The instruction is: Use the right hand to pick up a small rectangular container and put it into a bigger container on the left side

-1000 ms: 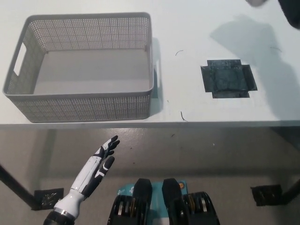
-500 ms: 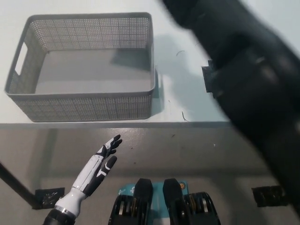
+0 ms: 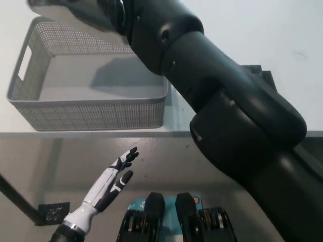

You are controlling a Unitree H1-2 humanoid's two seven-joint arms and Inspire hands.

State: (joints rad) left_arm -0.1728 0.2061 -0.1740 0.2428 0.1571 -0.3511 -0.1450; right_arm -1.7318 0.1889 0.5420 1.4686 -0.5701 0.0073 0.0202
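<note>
Since a second ago the black right arm (image 3: 222, 111) has swept in from the right and now reaches over the grey basket (image 3: 91, 113) at the surface's (image 3: 262, 35) left side. Its hand runs off the top edge in a blur, so whether its fingers hold anything cannot be told; the small container is not clearly visible. The risk is a release too early or on the rim, tipping it outside. The basket is a mesh-walled rectangle, seemingly empty. The white left hand (image 3: 113, 179) rests below the front edge, fingers spread.
</note>
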